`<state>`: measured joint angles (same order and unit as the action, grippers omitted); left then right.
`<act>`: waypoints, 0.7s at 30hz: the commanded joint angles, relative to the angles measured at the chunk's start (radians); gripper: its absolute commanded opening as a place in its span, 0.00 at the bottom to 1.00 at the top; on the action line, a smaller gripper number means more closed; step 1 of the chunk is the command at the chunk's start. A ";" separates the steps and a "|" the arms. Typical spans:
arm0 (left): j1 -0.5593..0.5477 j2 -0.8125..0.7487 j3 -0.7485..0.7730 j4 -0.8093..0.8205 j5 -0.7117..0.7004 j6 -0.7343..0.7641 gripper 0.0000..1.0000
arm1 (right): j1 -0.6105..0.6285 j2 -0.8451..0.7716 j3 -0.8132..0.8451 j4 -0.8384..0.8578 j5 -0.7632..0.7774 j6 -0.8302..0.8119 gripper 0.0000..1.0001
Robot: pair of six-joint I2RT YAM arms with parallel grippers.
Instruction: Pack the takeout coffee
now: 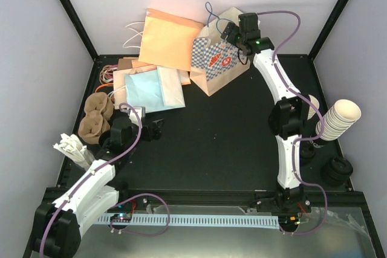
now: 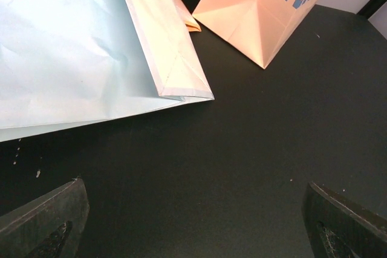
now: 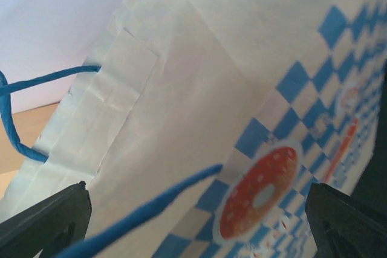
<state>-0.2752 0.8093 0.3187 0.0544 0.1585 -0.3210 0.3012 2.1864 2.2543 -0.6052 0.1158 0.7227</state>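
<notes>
The takeout coffee as a single cup shows in no view. The blue-checked paper bag (image 1: 217, 58) stands at the back of the table, leaning, with blue handles (image 1: 210, 11). My right gripper (image 1: 228, 33) hovers at the bag's top edge, open and empty. In the right wrist view my right gripper (image 3: 196, 222) faces the bag's side (image 3: 199, 89), its donut logo (image 3: 260, 197) and a blue handle (image 3: 151, 209) between the spread fingers. My left gripper (image 1: 156, 130) is low at the left, open; in its wrist view my left gripper (image 2: 196, 228) holds only bare black table (image 2: 242, 161).
Flat paper bags lie at the back left: orange (image 1: 169, 37), light blue (image 1: 145, 92), cream (image 1: 172, 86). A nested cup stack (image 1: 338, 116) lies at the right edge, with another cream rim (image 1: 313, 104) behind the right elbow. Brown holders (image 1: 97, 116) and black lids (image 1: 338, 170) sit at the sides.
</notes>
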 commanded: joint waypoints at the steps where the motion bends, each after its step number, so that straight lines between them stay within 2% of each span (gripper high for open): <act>1: -0.002 -0.004 0.002 0.032 0.002 0.011 0.99 | -0.004 0.055 0.082 0.054 -0.032 -0.047 0.99; 6: -0.002 0.002 0.002 0.036 0.007 0.012 0.99 | -0.003 0.062 0.084 0.033 -0.012 -0.005 0.96; 11: -0.002 0.002 0.000 0.039 0.009 0.010 0.99 | -0.002 -0.008 0.000 -0.007 0.007 0.049 0.77; 18: -0.002 0.008 0.000 0.046 0.008 0.010 0.99 | -0.002 -0.191 -0.249 0.062 0.007 0.094 0.47; 21: -0.002 0.012 0.000 0.047 0.009 0.012 0.99 | -0.002 -0.235 -0.288 0.052 -0.008 0.092 0.46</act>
<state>-0.2752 0.8139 0.3180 0.0673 0.1589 -0.3210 0.3012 2.0167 2.0117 -0.5671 0.1116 0.8017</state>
